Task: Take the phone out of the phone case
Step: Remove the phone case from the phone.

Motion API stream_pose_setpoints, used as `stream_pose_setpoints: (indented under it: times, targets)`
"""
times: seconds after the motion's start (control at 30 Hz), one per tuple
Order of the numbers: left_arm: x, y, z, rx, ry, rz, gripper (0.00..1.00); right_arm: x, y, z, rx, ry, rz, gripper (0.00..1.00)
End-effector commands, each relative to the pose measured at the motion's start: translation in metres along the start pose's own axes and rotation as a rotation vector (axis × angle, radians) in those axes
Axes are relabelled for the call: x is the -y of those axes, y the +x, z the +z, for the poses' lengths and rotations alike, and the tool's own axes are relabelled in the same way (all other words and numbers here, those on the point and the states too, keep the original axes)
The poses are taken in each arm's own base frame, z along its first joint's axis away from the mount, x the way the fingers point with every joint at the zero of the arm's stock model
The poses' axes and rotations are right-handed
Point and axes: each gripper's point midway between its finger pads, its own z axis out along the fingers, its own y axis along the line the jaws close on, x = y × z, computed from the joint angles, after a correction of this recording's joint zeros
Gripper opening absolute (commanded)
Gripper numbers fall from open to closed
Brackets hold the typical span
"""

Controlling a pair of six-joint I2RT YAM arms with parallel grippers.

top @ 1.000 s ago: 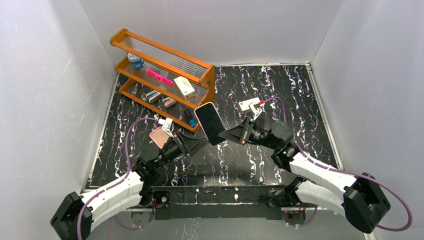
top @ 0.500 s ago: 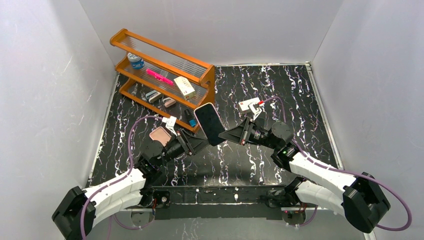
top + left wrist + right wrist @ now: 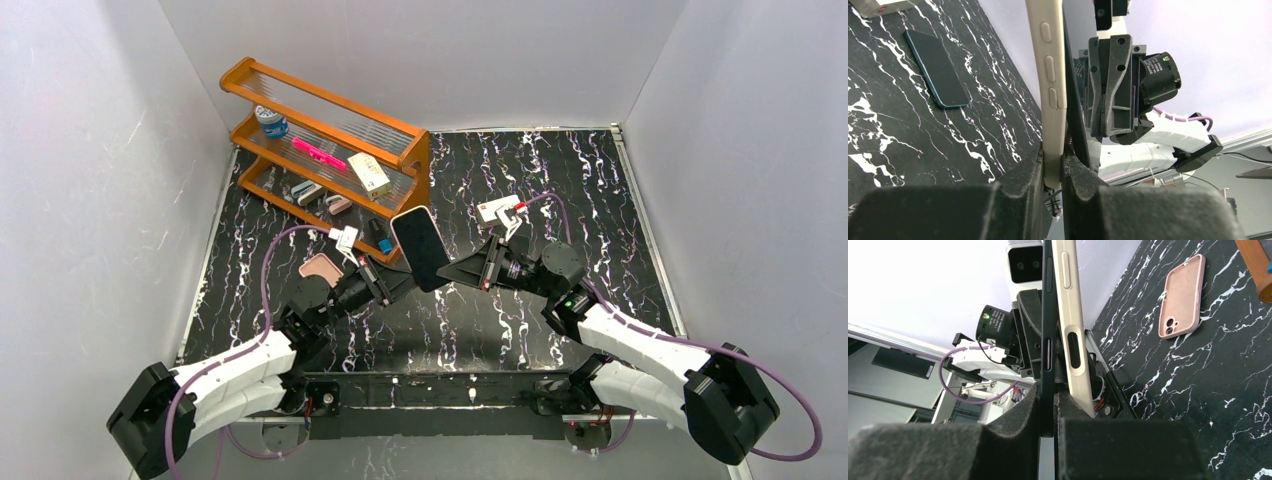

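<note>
A black phone [image 3: 420,248] in a cream case is held upright in the air at the table's middle, between both grippers. In the left wrist view my left gripper [image 3: 1053,162] is shut on the edge of the cream case [image 3: 1050,75]. The phone [image 3: 1075,100] stands just right of the case. In the right wrist view my right gripper [image 3: 1048,390] is shut on the phone's edge [image 3: 1048,315], and the cream case [image 3: 1070,315] leans away from it, a narrow gap between them. From above, the left gripper [image 3: 397,279] and the right gripper [image 3: 452,270] face each other.
An orange three-tier rack [image 3: 330,150] with small items stands at the back left. A pink phone case [image 3: 320,267] lies flat on the table by the left arm, also in the right wrist view [image 3: 1182,295]. A dark teal phone [image 3: 935,67] lies on the black marble table [image 3: 560,180]. A white tag [image 3: 495,209] lies behind the right arm.
The left arm has shifted, its wrist now lying farther from the pink case. The held phone has stayed in place. The left gripper has closed on the cream case; the right grip is unchanged.
</note>
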Motion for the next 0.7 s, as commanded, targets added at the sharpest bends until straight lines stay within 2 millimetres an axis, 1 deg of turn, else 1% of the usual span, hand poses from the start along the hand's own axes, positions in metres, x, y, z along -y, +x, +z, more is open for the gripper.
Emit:
stream_pose_setpoints:
  times: [0.0,0.03,0.07,0.17,0.27,0.3,0.33,0.4,0.47,0.53,0.6,0.67]
  targets:
    - [-0.012,-0.012,0.000,0.080,-0.040,0.018,0.03,-0.038,-0.001,-0.005,-0.013,-0.117,-0.081,0.01]
    - [-0.019,-0.010,-0.001,0.084,-0.065,0.015,0.00,-0.039,-0.002,-0.005,-0.010,-0.115,-0.087,0.01]
    - [-0.026,-0.009,-0.004,0.086,-0.092,0.017,0.00,-0.039,-0.003,-0.005,-0.007,-0.108,-0.094,0.01]
    - [-0.061,-0.004,-0.011,0.073,-0.248,0.069,0.00,-0.040,-0.005,-0.005,-0.005,-0.094,-0.115,0.01]
    - [-0.104,-0.008,-0.029,0.095,-0.471,0.129,0.00,-0.037,-0.007,-0.007,0.010,-0.066,-0.126,0.01]
    - [-0.121,-0.006,-0.040,0.087,-0.567,0.138,0.00,-0.035,-0.007,-0.007,0.011,-0.054,-0.130,0.01]
    - [-0.129,-0.008,-0.048,0.090,-0.625,0.154,0.00,-0.033,-0.007,-0.008,0.014,-0.039,-0.138,0.01]
    - [-0.139,-0.012,-0.060,0.104,-0.710,0.170,0.00,-0.028,-0.009,-0.010,0.021,-0.010,-0.151,0.01]
    - [-0.143,-0.017,-0.068,0.117,-0.761,0.183,0.00,-0.024,-0.009,-0.012,0.026,0.019,-0.168,0.01]
    - [-0.143,-0.023,-0.073,0.132,-0.797,0.190,0.00,-0.017,-0.011,-0.014,0.032,0.063,-0.189,0.01]
    - [-0.145,-0.028,-0.080,0.146,-0.845,0.191,0.00,-0.008,-0.015,-0.017,0.044,0.123,-0.214,0.01]
    - [-0.151,-0.033,-0.094,0.162,-0.929,0.191,0.00,0.003,-0.017,-0.021,0.056,0.178,-0.223,0.01]
